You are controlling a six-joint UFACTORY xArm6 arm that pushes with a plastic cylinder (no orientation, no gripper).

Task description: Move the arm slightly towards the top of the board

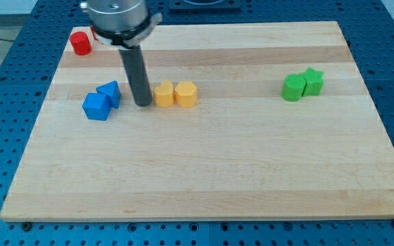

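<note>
My tip (pixel 143 104) rests on the wooden board (pixel 204 164), left of centre. It stands between the blue blocks and the yellow blocks. A blue triangular block (pixel 109 92) and a blue cube (pixel 96 106) lie just to the tip's left. A yellow heart-shaped block (pixel 163 93) sits close to the tip's right, with a yellow hexagonal block (pixel 186 94) touching it further right. The tip looks just apart from the yellow heart-shaped block.
A red cylinder (pixel 81 43) stands at the board's top left corner. A green rounded block (pixel 293 88) and a green star block (pixel 312 81) sit together at the view's right. The blue perforated table (pixel 5 89) surrounds the board.
</note>
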